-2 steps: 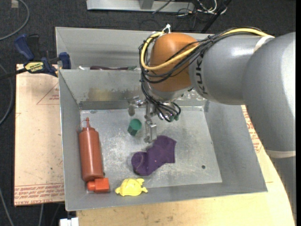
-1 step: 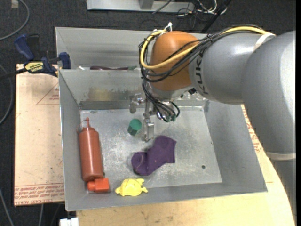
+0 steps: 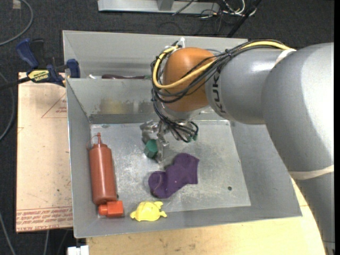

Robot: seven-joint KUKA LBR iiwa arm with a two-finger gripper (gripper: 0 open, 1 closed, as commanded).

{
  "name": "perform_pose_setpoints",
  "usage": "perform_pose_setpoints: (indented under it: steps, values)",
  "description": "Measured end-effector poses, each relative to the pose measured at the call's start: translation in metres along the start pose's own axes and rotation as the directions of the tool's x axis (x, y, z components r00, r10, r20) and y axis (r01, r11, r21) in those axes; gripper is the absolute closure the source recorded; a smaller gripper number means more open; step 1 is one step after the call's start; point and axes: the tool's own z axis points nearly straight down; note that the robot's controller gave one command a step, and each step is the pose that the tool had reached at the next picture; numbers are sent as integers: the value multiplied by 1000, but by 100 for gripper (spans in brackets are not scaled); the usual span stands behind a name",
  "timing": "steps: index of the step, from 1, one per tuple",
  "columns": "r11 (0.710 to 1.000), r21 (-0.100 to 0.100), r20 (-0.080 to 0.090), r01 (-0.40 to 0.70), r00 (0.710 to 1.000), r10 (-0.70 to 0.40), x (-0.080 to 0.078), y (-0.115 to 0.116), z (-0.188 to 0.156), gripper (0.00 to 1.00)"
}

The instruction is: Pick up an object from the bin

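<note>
My gripper [image 3: 155,141] is low in the middle of the bin, under the orange wrist cover. A small dark green thing [image 3: 152,150] sits right at its tip, partly hidden by it. Just below and to the right, a purple cloth-like thing [image 3: 175,177] lies flat on the bin floor, close to the gripper but apart from it.
A red-brown squeeze bottle [image 3: 102,173] with an orange block by its base lies along the left wall. A small yellow toy [image 3: 147,211] rests near the front edge. The arm and its cables hang over the bin's back right part.
</note>
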Motion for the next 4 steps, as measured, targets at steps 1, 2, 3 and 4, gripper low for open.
perform_pose_setpoints:
  steps: [1, 2, 3, 4]
  values:
    - [1000, 0, 0, 0, 1000, 0, 0, 0, 0, 100]
    - [1000, 0, 0, -1, 1000, 1, 0, 0, -2, 100]
    - [1000, 0, 0, -1, 1000, 1, 0, 0, -7, 100]
    - [1000, -1, -3, -1, 1000, 1, 1, 1, -15, 100]
